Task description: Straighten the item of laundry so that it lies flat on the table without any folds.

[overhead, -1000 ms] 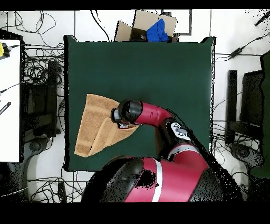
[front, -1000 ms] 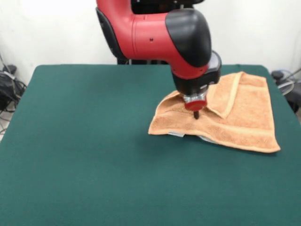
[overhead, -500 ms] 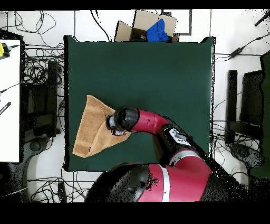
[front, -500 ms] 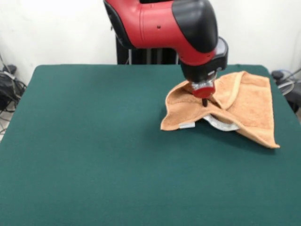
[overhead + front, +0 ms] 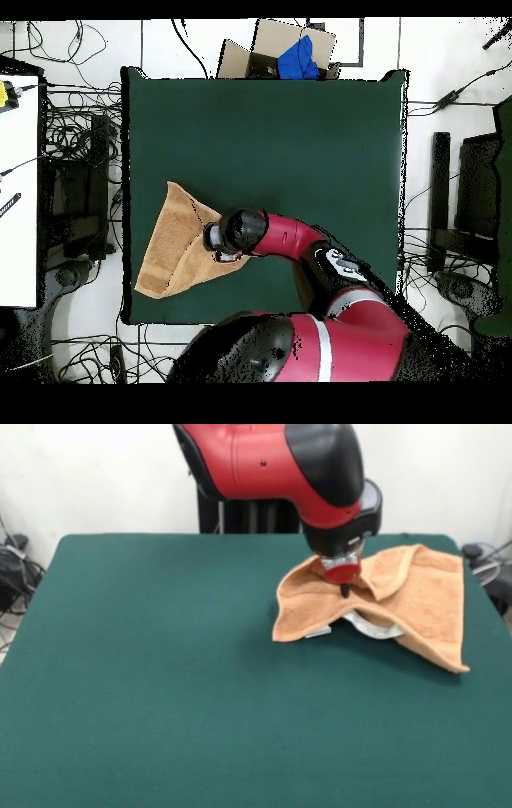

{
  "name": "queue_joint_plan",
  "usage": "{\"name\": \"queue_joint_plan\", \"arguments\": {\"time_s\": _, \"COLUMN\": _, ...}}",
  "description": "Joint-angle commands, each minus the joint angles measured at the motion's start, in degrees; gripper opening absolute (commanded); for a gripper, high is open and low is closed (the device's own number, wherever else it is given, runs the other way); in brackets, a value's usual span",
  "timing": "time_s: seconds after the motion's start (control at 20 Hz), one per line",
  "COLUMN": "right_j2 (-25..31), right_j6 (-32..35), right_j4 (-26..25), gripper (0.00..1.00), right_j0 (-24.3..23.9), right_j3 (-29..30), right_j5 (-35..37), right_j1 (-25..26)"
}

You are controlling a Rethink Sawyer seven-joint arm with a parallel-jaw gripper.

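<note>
The step in hand looks like lifting and dragging a folded part of the towel [image 5: 400, 604] to open it out. The gripper [image 5: 344, 590] sits on the cloth in the right middle of the front view, its jaws open at a raised ridge of the towel, so that a flap hangs tented over the counter [image 5: 160, 664]. The towel lies at the counter's right side, near the upper right of that frame; from overhead it sits at the lower left of the green top. Next, I judge, the loose flap must be drawn outward and laid down. Count: one towel, one counter, one gripper.
</note>
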Motion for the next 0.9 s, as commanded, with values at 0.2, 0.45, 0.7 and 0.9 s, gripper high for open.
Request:
{"name": "queue_joint_plan", "arguments": {"time_s": 0.2, "right_j2": -12.15, "right_j6": 5.49, "right_j4": -6.44, "gripper": 1.0, "right_j0": 14.31, "right_j3": -21.51, "right_j5": -9.18, "right_j1": 12.19}}
{"name": "queue_joint_plan", "arguments": {"time_s": 0.45, "right_j2": -20.07, "right_j6": 6.41, "right_j4": -9.93, "gripper": 1.0, "right_j0": 18.89, "right_j3": -38.21, "right_j5": -10.35, "right_j1": 21.94}}
{"name": "queue_joint_plan", "arguments": {"time_s": 0.7, "right_j2": -24.39, "right_j6": 7.69, "right_j4": -16.32, "gripper": 1.0, "right_j0": 20.36, "right_j3": -50.08, "right_j5": -10.3, "right_j1": 27.9}}
{"name": "queue_joint_plan", "arguments": {"time_s": 0.9, "right_j2": -24.83, "right_j6": 7.32, "right_j4": -21.56, "gripper": 1.0, "right_j0": 19.86, "right_j3": -56.17, "right_j5": -10.79, "right_j1": 30.76}}
